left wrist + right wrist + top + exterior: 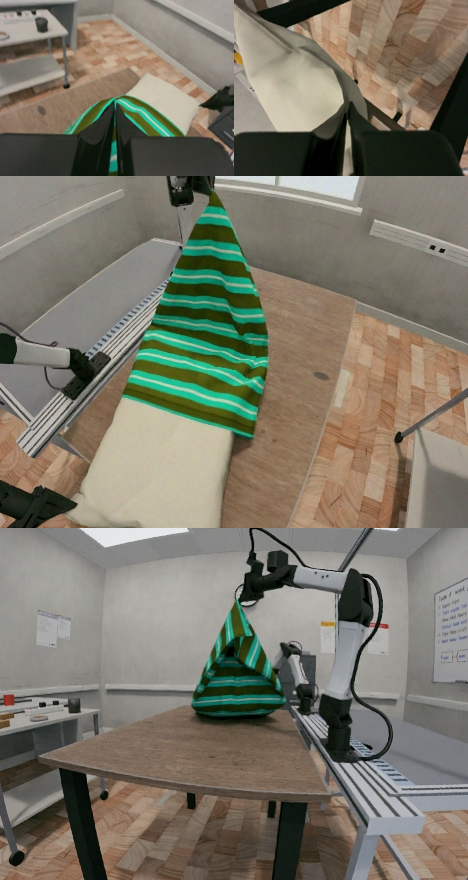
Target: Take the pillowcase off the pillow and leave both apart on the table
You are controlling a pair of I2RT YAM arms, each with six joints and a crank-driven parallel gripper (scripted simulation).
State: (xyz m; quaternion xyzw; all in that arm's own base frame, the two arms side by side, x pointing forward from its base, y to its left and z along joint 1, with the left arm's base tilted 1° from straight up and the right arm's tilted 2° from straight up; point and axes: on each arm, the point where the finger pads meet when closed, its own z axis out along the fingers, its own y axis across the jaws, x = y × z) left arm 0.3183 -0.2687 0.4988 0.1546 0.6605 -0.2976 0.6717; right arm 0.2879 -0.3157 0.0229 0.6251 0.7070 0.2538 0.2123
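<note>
Green-striped pillowcase (205, 306) (240, 690) (141, 119), peak at twelve o'clock, clamped in left gripper (212, 192) (238, 600) (115, 105). Cream pillow (160, 461) (162, 102) (301, 86), bared toward six; corner clamped in right gripper (75, 504) (201, 105) (347, 108), seven o'clock. Stripping in hand; next requires drawing twelve-ward.

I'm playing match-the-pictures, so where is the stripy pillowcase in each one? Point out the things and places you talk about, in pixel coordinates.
Top: from the upper middle down to the centre, the striped pillowcase (210, 306) (240, 688) (143, 115).
Exterior: in the middle, peaked like a tent.
Left wrist: bottom middle, behind the fingers.
Right wrist: not in it; you see the cream pillow (165, 461) (166, 100) (301, 90) instead.
Shared landmark: the wood-block floor (370, 396) (200, 838) (114, 47) (387, 51), in all four.
</note>
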